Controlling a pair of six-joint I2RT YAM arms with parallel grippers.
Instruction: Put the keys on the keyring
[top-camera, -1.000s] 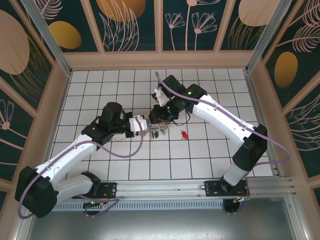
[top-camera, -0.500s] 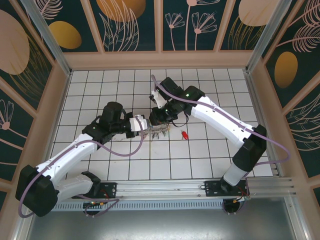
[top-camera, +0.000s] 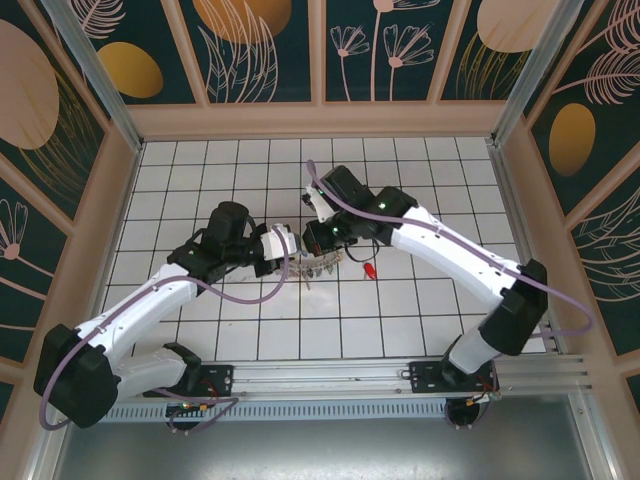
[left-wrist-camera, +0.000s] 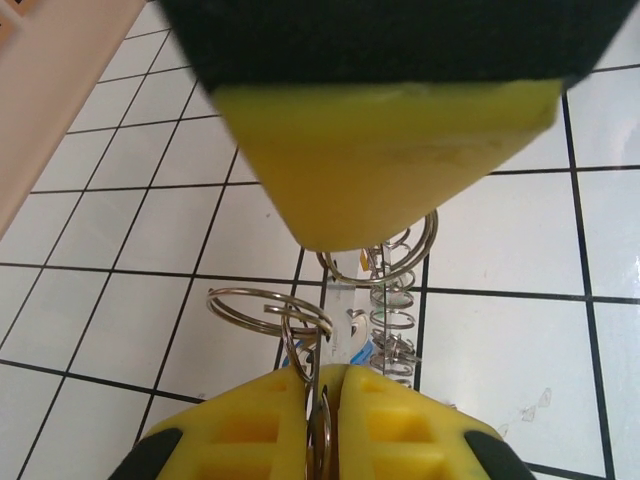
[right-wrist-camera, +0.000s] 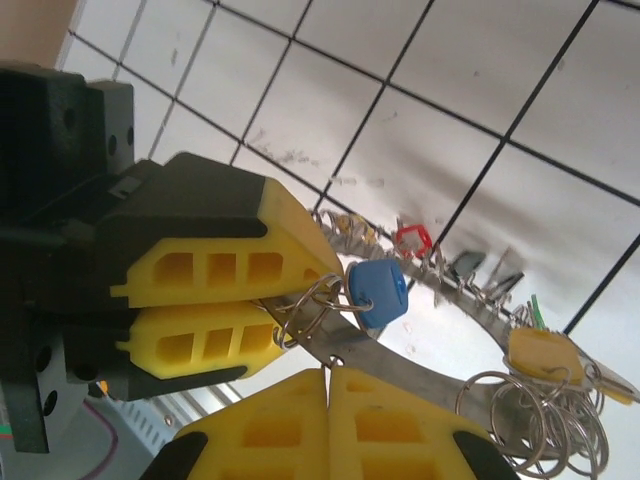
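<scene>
The keyring (right-wrist-camera: 420, 385) is a silvery band that curves between both grippers and carries several small wire rings (left-wrist-camera: 395, 300). The keys hang from it: a blue head (right-wrist-camera: 380, 293), a red head (right-wrist-camera: 412, 240) and a yellow head (right-wrist-camera: 540, 352). My left gripper (left-wrist-camera: 322, 375) is shut on the keyring's edge, next to a split ring (left-wrist-camera: 265, 305). My right gripper (right-wrist-camera: 327, 372) faces it tip to tip, shut, with a small wire loop pinched at its tips. From above, the left gripper (top-camera: 288, 247) and right gripper (top-camera: 320, 243) meet over the bundle (top-camera: 316, 265). A red key (top-camera: 370, 270) lies apart on the floor.
White tiled floor (top-camera: 420, 310) with black grid lines, enclosed by wooden walls (top-camera: 130, 150) on three sides. A metal rail (top-camera: 350, 375) runs along the near edge. The right arm's yellow finger (left-wrist-camera: 390, 150) hangs large in the left wrist view.
The right gripper's jaws have closed and it has stayed in place by the left gripper and the bundle. The left gripper kept its grip, barely moving.
</scene>
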